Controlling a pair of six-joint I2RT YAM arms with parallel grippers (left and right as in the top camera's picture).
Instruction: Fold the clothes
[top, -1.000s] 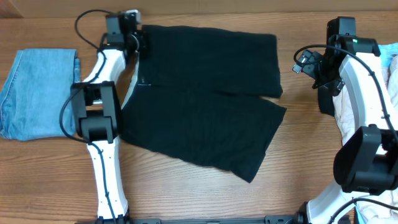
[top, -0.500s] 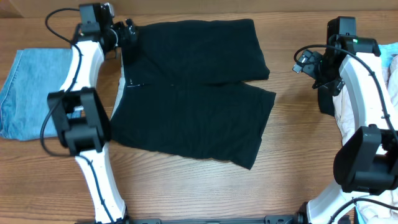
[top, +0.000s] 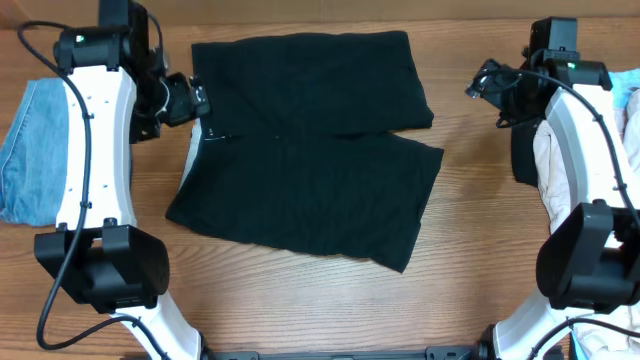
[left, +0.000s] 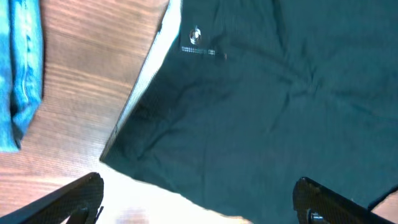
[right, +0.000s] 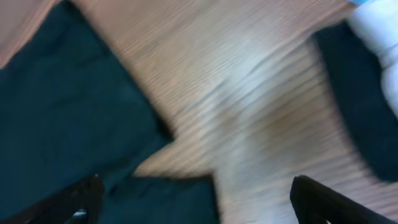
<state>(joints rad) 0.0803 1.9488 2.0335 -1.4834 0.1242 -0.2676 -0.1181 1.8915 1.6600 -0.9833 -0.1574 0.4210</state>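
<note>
L gripper (top: 190, 100) spread wide beside flat, matte black shorts (top: 310, 140) (lightly creased).

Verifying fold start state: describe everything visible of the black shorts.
The black shorts are plain soft cloth, spread flat and unfolded on the wooden table. Its waistband lies left, showing a pale inner edge and a small pale label; both legs point right, the near one angled. Mild wrinkles. The left gripper hovers open by the waistband, not gripping.

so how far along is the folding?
Done: the denim piece at the left edge looks folded. In hand: nothing; left gripper and right gripper are both open. Left: the black shorts lie spread flat, unfolded, then the pale pile at the right edge.
</note>
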